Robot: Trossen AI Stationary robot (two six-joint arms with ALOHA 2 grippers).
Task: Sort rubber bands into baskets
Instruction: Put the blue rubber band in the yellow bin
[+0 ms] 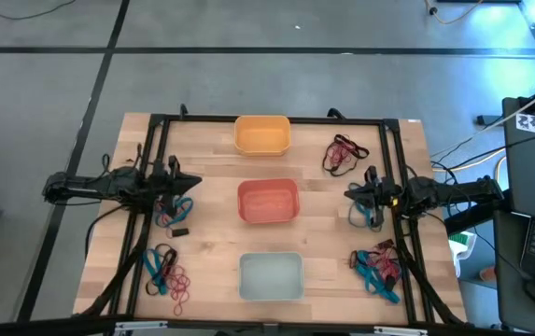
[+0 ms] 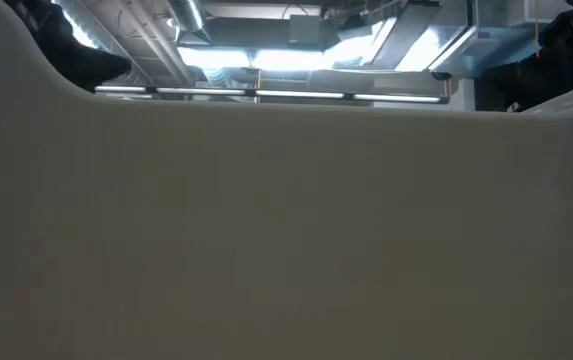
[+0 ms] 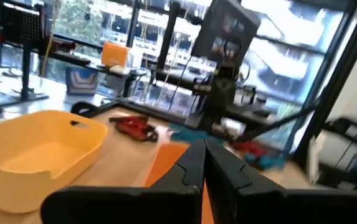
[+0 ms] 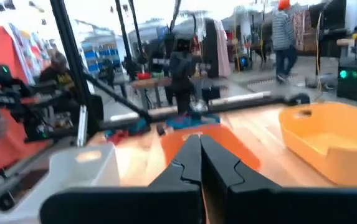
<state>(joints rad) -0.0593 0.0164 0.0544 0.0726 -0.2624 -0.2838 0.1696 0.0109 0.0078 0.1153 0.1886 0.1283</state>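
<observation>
Three baskets stand in a column down the table's middle: yellow-orange [image 1: 262,133] far, red-orange [image 1: 268,201] in the middle, pale whitish-green [image 1: 271,276] near. Rubber bands lie in piles: red and black [image 1: 344,154] at far right, blue [image 1: 368,213] at mid right, mixed [image 1: 379,266] at near right, blue [image 1: 174,210] at mid left, blue and pink [image 1: 166,273] at near left. My left gripper [image 1: 195,183] [image 3: 203,146] is shut and empty, left of the red-orange basket. My right gripper [image 1: 349,193] [image 4: 195,138] is shut and empty, right of it.
A black frame [image 1: 267,119] runs round the work area. A small black piece [image 1: 180,231] lies at mid left. The pale basket's wall [image 2: 286,230] fills the low view. Bare wood lies between the baskets and the piles. People stand in the room beyond [image 4: 284,37].
</observation>
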